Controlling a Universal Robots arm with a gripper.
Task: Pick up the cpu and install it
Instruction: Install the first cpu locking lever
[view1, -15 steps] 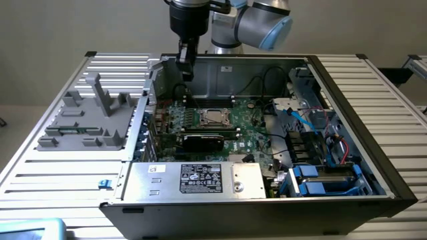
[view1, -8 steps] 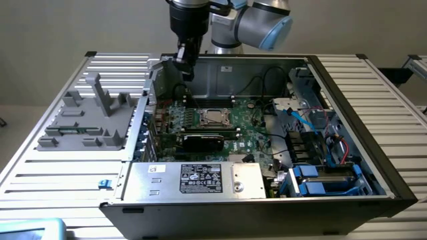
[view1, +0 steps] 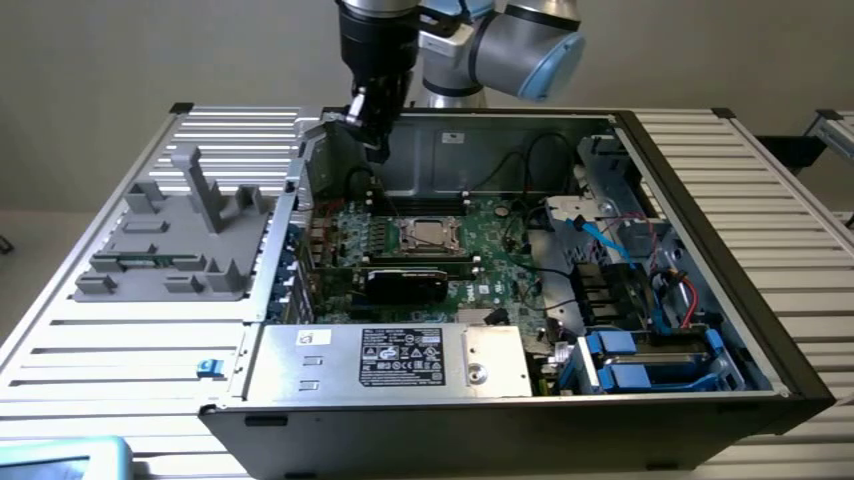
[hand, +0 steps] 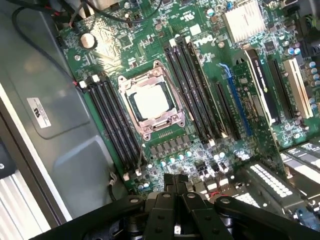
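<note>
The cpu (view1: 427, 233) lies flat in the metal-framed socket in the middle of the green motherboard (view1: 501, 270), inside the open computer case. In the wrist view the cpu (hand: 151, 102) shows its silver top, ringed by the socket frame. My gripper (view1: 372, 143) hangs above the case's back left corner, well above the board and apart from the cpu. Its black fingers (hand: 167, 192) are pressed together with nothing between them, so the gripper (hand: 176, 178) is shut and empty.
A black card (view1: 407, 280) stands in front of the socket, and a silver power supply (view1: 400, 358) fills the case's front. Black memory slots (hand: 112, 120) flank the socket. A grey fixture (view1: 174, 240) sits on the slatted table at the exterior view's left. Blue drive caddies (view1: 654, 365) are at front right.
</note>
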